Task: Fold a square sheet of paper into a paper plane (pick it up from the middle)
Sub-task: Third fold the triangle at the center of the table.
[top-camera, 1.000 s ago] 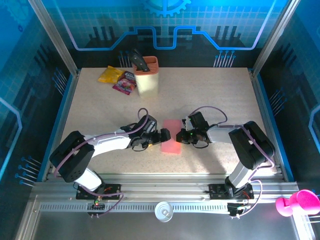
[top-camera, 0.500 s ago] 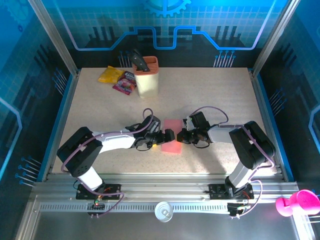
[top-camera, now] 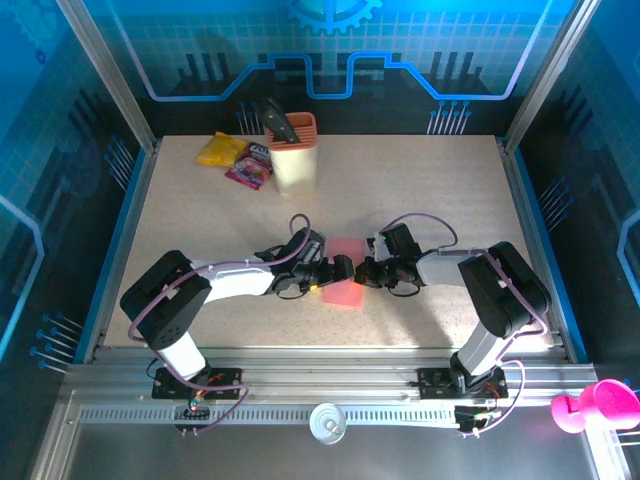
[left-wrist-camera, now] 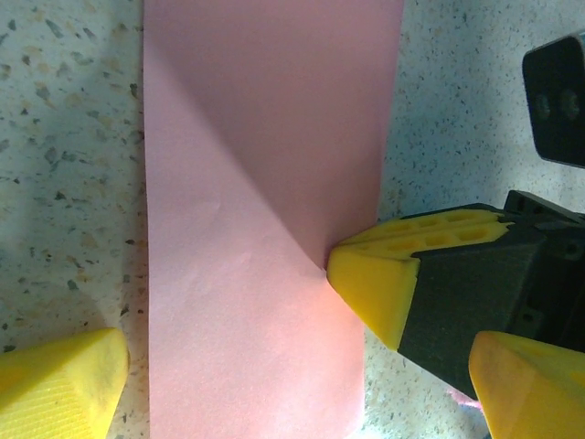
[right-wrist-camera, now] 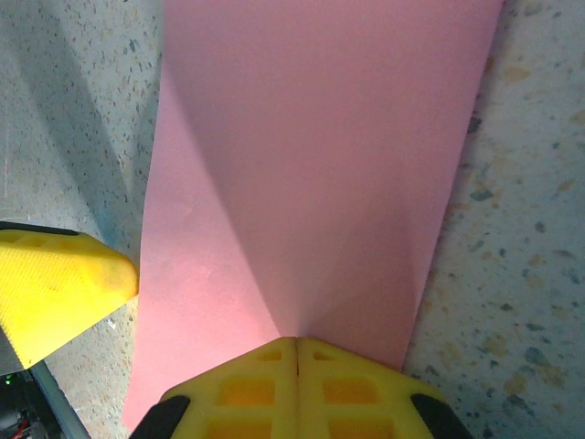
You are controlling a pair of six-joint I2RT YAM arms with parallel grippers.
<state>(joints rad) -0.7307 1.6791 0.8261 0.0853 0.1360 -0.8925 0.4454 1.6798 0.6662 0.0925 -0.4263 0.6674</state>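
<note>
While right tool (right-wrist-camera: 297, 357), closed, presses paper (left-wrist-camera: 265, 165) edge | left tool (left-wrist-camera: 297, 384) wide astride | bare table (left-wrist-camera: 64, 137) alongside

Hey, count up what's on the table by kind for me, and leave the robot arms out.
Pink paper sheet: 1
Snack packets: 2, a yellow packet and a purple-pink packet
Holder: 1
Dark tool standing in the holder: 1
Total: 5

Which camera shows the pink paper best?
The left wrist view: the pink paper lies flat, both long edges and a diagonal shadow clear. The right wrist view is close too, but the right tool covers its near edge. The top view shows it tiny.
</note>
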